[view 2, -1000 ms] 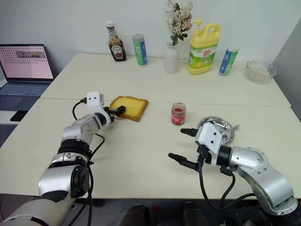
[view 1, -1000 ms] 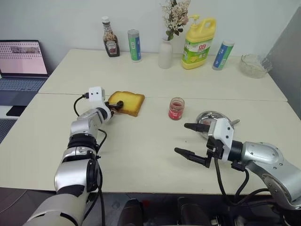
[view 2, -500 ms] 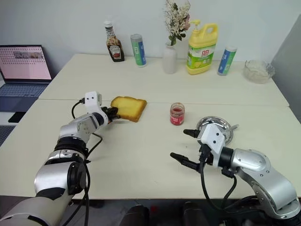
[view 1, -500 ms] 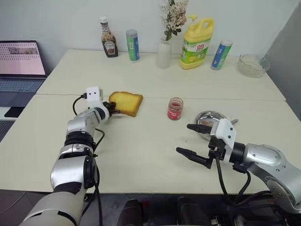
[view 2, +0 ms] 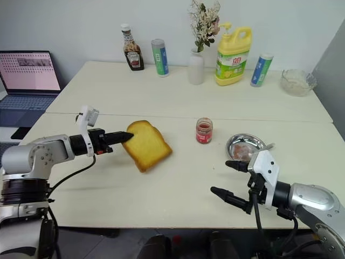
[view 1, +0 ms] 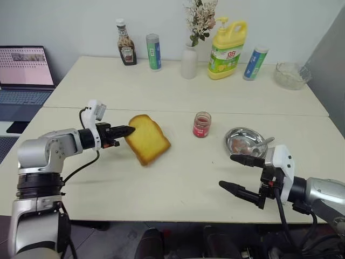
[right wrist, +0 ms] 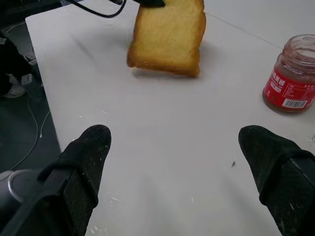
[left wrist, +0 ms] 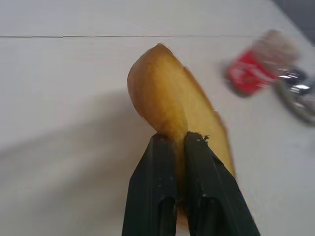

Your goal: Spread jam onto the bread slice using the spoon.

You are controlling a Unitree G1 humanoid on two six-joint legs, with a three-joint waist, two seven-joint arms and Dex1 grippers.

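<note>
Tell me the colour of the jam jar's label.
Red, with a small white barcode patch on the jam jar; the right wrist view shows it best.

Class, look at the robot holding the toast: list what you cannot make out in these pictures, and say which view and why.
- Bread slice near edge, left wrist view: hidden between the left gripper's fingers.
- Spoon, left eye view: its bowl is too small to tell from what lies in the dish.
- Jam, left wrist view: blurred, label unreadable.
- Right gripper, right wrist view: fingers cut off by the edge.
</note>
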